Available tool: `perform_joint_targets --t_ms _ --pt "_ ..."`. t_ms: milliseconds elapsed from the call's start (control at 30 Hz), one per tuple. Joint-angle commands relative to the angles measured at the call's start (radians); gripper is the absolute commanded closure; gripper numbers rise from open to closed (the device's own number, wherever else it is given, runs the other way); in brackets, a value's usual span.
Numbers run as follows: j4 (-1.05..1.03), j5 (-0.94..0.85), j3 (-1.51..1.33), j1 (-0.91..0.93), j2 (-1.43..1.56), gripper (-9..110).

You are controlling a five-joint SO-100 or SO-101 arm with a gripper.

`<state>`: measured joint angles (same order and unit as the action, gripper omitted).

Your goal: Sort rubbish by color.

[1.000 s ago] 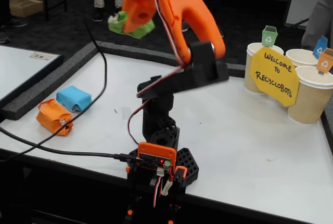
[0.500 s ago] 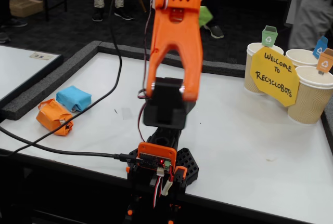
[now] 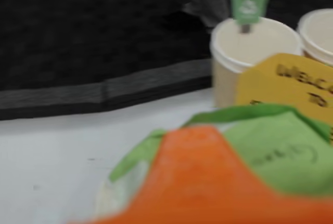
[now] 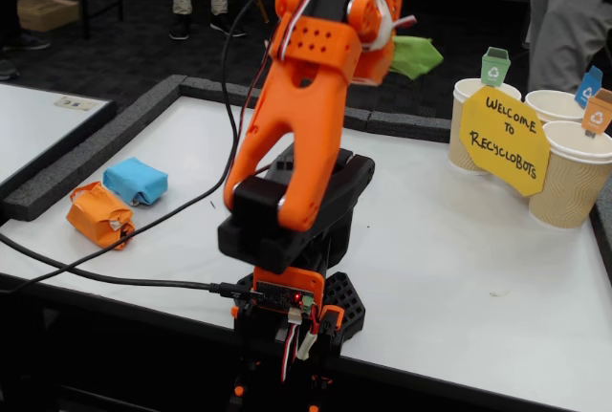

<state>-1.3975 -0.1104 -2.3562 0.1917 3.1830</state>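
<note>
My gripper (image 4: 400, 49) is raised high over the back of the table and shut on the green rubbish bundle (image 4: 418, 55), which sticks out to the right of the jaws, left of the cups. In the wrist view the green bundle (image 3: 281, 151) fills the lower right behind an orange finger (image 3: 203, 182). The light blue bundle (image 4: 136, 181) and the orange taped bundle (image 4: 98, 213) lie together on the table at the far left. Straight ahead in the wrist view stands the cup with the green bin tag (image 3: 250, 47).
Three tan paper cups stand at the right: green tag (image 4: 495, 62), blue tag (image 4: 592, 83), orange tag (image 4: 574, 178). A yellow "Welcome to Recyclobots" sign (image 4: 504, 140) leans in front of them. A black cable (image 4: 105, 278) crosses the front left. People stand beyond the table.
The arm has swung from left to right with the green bundle in its jaws, bringing it near the cups. The blue and orange bundles have not moved.
</note>
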Motion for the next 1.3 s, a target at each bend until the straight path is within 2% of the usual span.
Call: perform_joint_targets --t_ms 0,600,933,1267 --pt "0.043 -0.021 -0.012 0.066 0.054 101" --pt "0.063 -0.058 -0.046 0.298 0.109 101" --pt "0.071 -0.061 -0.034 0.336 0.110 101" --pt "0.169 -0.075 -0.051 0.284 0.051 101"
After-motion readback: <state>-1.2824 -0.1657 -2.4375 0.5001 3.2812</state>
